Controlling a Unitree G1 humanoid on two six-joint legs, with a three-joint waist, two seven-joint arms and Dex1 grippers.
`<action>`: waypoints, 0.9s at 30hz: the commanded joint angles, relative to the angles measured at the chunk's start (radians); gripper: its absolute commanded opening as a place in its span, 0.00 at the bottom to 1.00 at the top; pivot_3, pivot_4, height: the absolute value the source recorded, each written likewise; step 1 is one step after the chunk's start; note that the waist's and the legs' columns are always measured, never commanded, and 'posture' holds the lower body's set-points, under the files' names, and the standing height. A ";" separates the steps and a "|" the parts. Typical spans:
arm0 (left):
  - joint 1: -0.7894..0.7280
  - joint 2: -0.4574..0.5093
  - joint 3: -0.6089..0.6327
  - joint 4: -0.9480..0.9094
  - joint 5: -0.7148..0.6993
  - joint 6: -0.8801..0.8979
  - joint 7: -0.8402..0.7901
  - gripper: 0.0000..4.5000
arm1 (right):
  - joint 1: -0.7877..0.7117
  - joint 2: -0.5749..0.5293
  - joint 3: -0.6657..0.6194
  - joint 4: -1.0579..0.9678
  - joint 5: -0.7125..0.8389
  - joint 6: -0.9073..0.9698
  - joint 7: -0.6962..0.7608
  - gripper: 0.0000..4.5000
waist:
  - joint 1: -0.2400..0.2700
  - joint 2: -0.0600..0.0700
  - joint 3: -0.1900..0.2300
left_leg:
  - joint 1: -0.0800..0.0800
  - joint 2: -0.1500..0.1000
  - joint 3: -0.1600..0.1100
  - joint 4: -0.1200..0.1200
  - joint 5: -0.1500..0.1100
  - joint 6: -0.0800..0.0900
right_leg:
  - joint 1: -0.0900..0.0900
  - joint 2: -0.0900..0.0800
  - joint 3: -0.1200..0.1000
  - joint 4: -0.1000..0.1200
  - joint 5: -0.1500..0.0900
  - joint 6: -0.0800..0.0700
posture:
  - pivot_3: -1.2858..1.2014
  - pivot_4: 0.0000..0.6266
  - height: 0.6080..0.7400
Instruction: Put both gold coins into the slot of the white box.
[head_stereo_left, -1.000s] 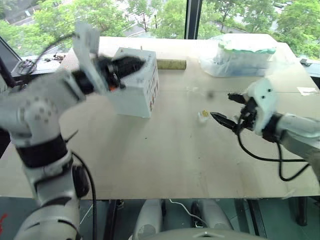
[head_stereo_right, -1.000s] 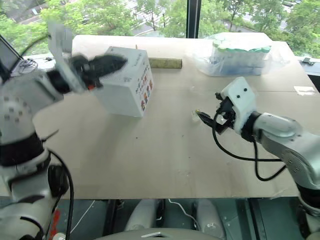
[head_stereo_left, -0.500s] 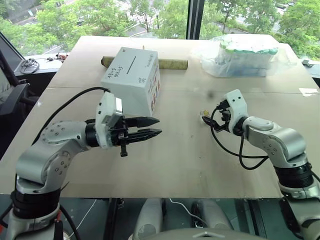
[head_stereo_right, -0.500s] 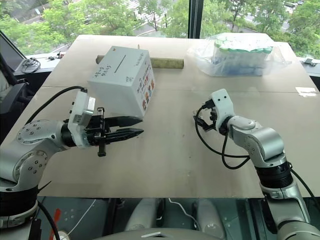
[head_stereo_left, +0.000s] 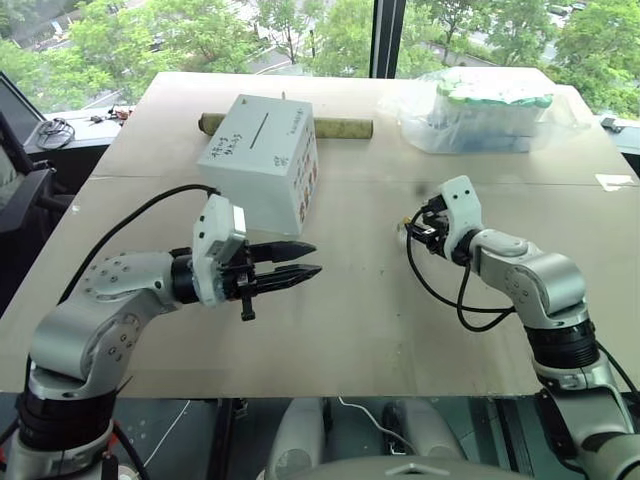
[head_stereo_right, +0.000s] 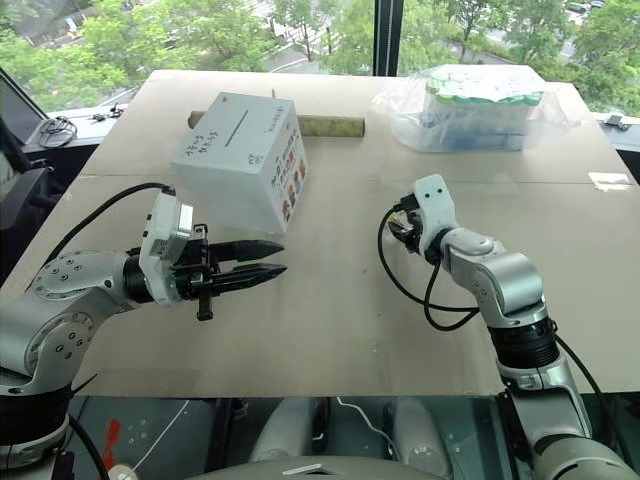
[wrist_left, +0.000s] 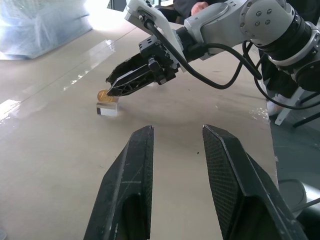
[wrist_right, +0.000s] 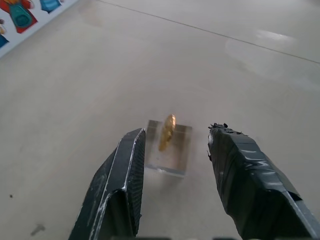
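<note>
The desk (head_stereo_left: 350, 330) carries the white box (head_stereo_left: 262, 165) at its far left, slot (head_stereo_left: 259, 126) on top. My left fingers (head_stereo_left: 300, 260) hover level near the box's front, slightly parted, holding nothing. My right fingers (wrist_right: 177, 145) stand apart on either side of a gold coin (wrist_right: 167, 132), which stands on edge on a small clear block (wrist_right: 170, 156) mid-desk, not yet gripped.

Left end effector (head_stereo_left: 318, 257) lowered from white box (head_stereo_left: 262, 160); right end effector (wrist_right: 176, 150) advanced, now straddling gold coin (wrist_right: 167, 132).
</note>
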 joint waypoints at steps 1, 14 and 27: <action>-0.003 0.014 0.013 -0.039 -0.017 -0.022 0.005 0.34 | -0.023 0.007 -0.019 -0.007 -0.018 -0.015 0.010 0.48 | 0.000 0.000 0.000 | 0.000 0.000 0.000 0.000 0.000 0.000 | 0.000 0.000 0.000 0.000 0.000 0.000 | 0.52 0.24 1.00; 0.005 0.019 0.006 -0.043 -0.014 -0.039 0.015 0.34 | -0.051 0.036 -0.018 0.066 -0.066 -0.049 0.054 0.48 | -0.001 0.000 0.000 | 0.000 0.000 0.000 0.000 0.000 0.000 | 0.000 0.000 0.000 0.000 0.000 0.000 | 0.52 0.24 1.00; 0.030 0.028 0.021 -0.062 -0.024 -0.040 0.037 0.34 | -0.063 0.058 -0.013 0.100 -0.096 -0.067 0.094 0.02 | -0.001 0.000 0.000 | 0.000 0.000 0.000 0.000 0.000 0.000 | 0.000 0.000 0.000 0.000 0.000 0.000 | 0.52 0.24 1.00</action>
